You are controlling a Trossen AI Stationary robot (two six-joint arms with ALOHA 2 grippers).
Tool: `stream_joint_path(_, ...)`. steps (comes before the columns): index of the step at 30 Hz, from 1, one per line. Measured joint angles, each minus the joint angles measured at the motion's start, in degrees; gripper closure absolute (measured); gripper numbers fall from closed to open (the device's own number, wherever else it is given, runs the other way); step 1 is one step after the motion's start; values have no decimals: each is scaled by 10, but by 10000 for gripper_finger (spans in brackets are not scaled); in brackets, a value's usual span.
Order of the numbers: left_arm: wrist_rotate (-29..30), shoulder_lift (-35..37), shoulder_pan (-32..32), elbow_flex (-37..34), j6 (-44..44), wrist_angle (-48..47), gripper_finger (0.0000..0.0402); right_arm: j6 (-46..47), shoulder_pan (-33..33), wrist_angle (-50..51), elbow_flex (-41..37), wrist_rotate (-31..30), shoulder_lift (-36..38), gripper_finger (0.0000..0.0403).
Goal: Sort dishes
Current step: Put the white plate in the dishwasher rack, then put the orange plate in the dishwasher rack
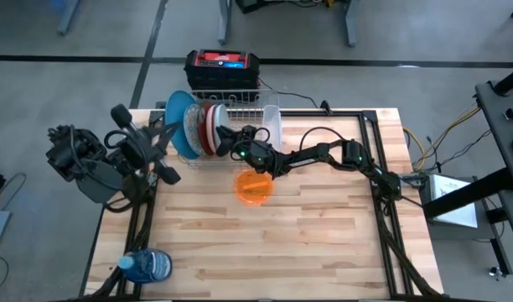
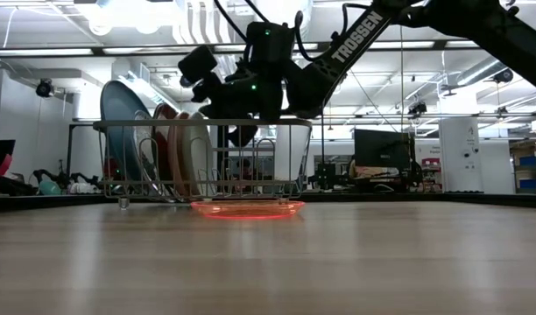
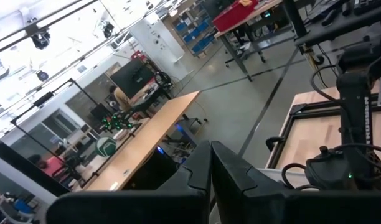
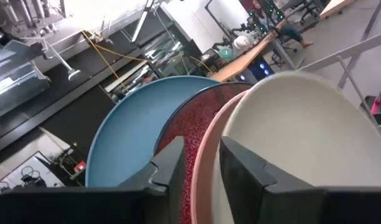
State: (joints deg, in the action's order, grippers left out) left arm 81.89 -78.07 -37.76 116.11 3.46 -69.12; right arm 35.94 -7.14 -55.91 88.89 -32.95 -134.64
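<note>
A: Where is the right end effector (image 1: 225, 137)?

B: Over the wire dish rack (image 1: 240, 101) at the far edge of the desk (image 1: 323, 243). Its fingers stand slightly apart, one on each side of the pink dish (image 4: 206, 162) and the cream plate, at their rims. I cannot tell whether they press on them.

A: What sits in the rack?

B: Dishes on edge, close together: a large blue plate (image 1: 178, 113) at the outer end, then a patterned plate, a dark red speckled plate (image 4: 184, 124), the pink dish, and a cream plate (image 4: 296, 143) beside it.

A: And the orange bowl (image 1: 253, 186)?

B: Flat on the desk, just in front of the rack, under the right arm.

A: The left end effector (image 3: 209, 168)?

B: Fingers pressed together, holding nothing, raised off the left edge of the desk, well apart from the rack.

A: Anything else?

B: A blue water bottle (image 1: 147, 267) lies at the near left corner.
</note>
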Motion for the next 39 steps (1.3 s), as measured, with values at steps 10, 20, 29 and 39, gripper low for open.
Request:
stream_joint_path(10, 0, -15, 0, 0, 0, 0, 401, -43, 3, 0, 1, 4, 2, 265)
stream_joint_path(20, -63, -18, 0, 0, -12, 0, 401, -122, 7, 0, -7, 9, 16, 247)
stream_joint_path(29, -83, -20, 0, 0, -34, 0, 401, -281, 14, 1, -28, -1, 72, 258)
stream_joint_path(39, -106, -47, 1, 0, -41, -23, 401, -639, 71, 82, -199, 145, 297, 274)
